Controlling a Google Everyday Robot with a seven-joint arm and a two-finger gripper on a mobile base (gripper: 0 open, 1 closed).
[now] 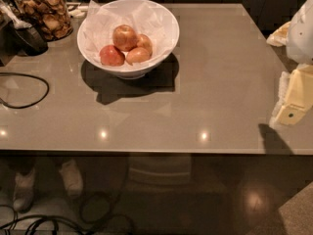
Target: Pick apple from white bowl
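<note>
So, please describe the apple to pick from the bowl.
On the grey table, find the large round white bowl lined with crinkled paper; the gripper is at the right edge. Take the shiny orange-red and golden apple at the back, the biggest; its neighbours are darker red or paler tan.

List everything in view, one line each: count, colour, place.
white bowl: one, white, paper-lined, far left part of the table
apple: one, orange-red over yellow, sits highest in the bowl
other apples: three, one dark red and two paler orange-tan, beside it in the bowl
glass jar: one, clear with brown snacks, far left corner
cable: one, black, looped at the left edge
table: one, glossy grey-brown, fills most of the view
pincer: one, yellowish, at the right edge over the table, far from the bowl
</note>
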